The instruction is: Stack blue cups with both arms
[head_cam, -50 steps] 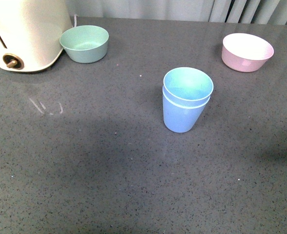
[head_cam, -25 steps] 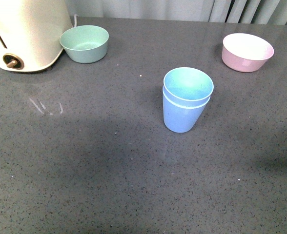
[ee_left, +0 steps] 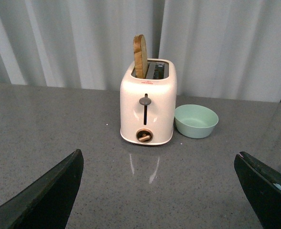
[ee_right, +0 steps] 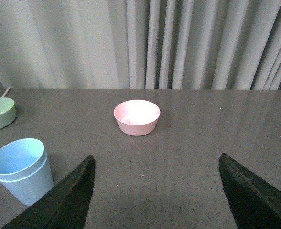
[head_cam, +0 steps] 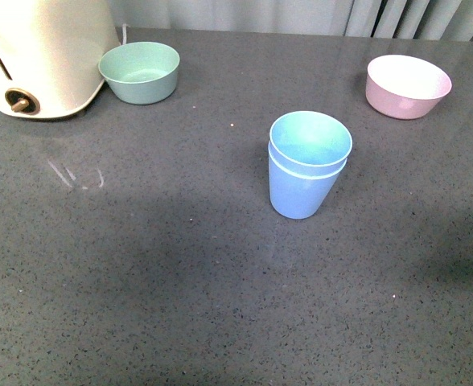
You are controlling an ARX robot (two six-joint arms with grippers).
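Observation:
The two blue cups [head_cam: 306,165] stand upright in the middle of the grey table, one nested inside the other, the inner rim a little above the outer one. The right wrist view shows the same stacked blue cups [ee_right: 22,170] off to one side of my right gripper [ee_right: 156,162], which is open over bare tabletop with nothing between its fingers. My left gripper [ee_left: 159,160] is open too, wide apart, facing the toaster; the cups do not show in its view. Neither arm appears in the front view.
A cream toaster [head_cam: 43,56] with a bread slice [ee_left: 140,56] in its slot stands at the back left, a mint green bowl [head_cam: 140,71] beside it. A pink bowl [head_cam: 407,85] sits at the back right. Grey curtains [ee_right: 145,43] hang behind the table.

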